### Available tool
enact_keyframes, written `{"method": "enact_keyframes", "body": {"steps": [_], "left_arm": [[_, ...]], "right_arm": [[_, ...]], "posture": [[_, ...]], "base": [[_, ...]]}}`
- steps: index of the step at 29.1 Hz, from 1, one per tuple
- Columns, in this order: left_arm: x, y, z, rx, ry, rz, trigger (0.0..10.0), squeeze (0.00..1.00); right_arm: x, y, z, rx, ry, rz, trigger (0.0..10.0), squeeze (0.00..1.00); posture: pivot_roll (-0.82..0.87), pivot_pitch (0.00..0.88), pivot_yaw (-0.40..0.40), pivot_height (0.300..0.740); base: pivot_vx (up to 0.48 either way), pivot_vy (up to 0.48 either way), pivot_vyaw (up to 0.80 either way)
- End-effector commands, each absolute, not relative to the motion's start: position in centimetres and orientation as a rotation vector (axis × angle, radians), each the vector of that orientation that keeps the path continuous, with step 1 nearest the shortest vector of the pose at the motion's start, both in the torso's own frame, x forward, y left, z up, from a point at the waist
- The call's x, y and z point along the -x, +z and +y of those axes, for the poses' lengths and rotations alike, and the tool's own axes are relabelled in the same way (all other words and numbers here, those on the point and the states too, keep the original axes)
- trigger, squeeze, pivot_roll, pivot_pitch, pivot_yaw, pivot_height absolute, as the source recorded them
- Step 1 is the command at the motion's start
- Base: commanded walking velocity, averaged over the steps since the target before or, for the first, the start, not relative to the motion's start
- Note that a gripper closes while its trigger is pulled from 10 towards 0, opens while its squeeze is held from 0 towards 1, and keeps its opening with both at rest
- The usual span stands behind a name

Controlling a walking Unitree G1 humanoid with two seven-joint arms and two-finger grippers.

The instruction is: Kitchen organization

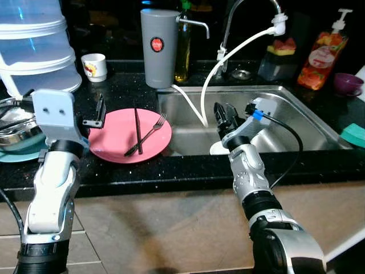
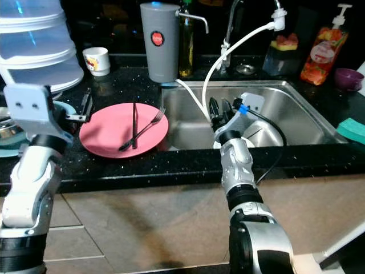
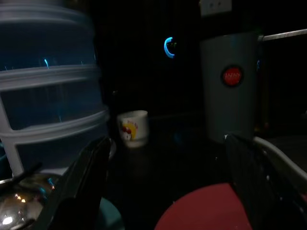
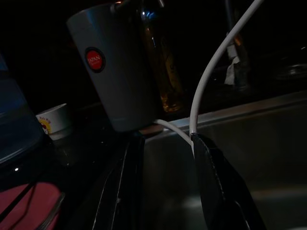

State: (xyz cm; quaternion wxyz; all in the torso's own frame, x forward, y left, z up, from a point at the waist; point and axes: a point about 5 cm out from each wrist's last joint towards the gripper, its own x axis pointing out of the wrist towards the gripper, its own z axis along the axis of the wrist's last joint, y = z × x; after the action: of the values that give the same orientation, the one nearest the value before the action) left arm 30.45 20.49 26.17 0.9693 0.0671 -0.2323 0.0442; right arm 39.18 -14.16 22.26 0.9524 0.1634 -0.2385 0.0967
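A pink plate [image 1: 114, 137] lies on the black counter left of the sink, with a dark knife [image 1: 137, 129] and a fork [image 1: 153, 131] crossed on it. My left gripper [image 1: 99, 113] hovers open at the plate's left rim, nothing between its fingers [image 3: 86, 177]. My right gripper [image 1: 226, 118] is open over the front of the steel sink [image 1: 302, 108], close to the white hose [image 1: 197, 105]; in the right wrist view its fingers [image 4: 213, 182] stand near that hose [image 4: 211, 72]. A white dish [image 1: 219, 148] lies in the sink under it.
A grey water filter [image 1: 159, 45], a small white cup [image 1: 94, 65], stacked clear containers [image 1: 34, 45], an oil bottle [image 1: 183, 45] and the faucet [image 1: 251, 11] line the back. Metal bowls [image 1: 14, 123] sit far left. A soap bottle [image 1: 325, 54] and a purple cup [image 1: 348, 83] stand at right.
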Motion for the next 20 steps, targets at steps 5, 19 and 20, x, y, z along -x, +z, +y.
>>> {"method": "enact_keyframes", "body": {"steps": [5,19,20], "left_arm": [[-30.4,26.7,20.3,-0.14,0.083,-0.471,10.0,0.0],[-30.4,27.3,18.8,-0.139,0.006,-0.474,10.0,0.0],[-30.4,27.3,18.8,-0.139,0.006,-0.474,10.0,0.0]], "right_arm": [[-39.4,22.6,-13.7,-0.329,0.239,-0.467,10.0,0.0],[-39.4,22.6,-13.4,-0.312,0.263,-0.455,10.0,0.0],[-39.4,22.6,-13.4,-0.312,0.263,-0.455,10.0,0.0]], "posture": [[0.18,0.047,-0.008,0.74],[0.18,0.042,-0.009,0.74],[0.18,0.042,-0.009,0.74]], "base": [[0.359,0.0,0.0],[0.025,0.0,0.45],[0.0,0.0,0.8]]}}
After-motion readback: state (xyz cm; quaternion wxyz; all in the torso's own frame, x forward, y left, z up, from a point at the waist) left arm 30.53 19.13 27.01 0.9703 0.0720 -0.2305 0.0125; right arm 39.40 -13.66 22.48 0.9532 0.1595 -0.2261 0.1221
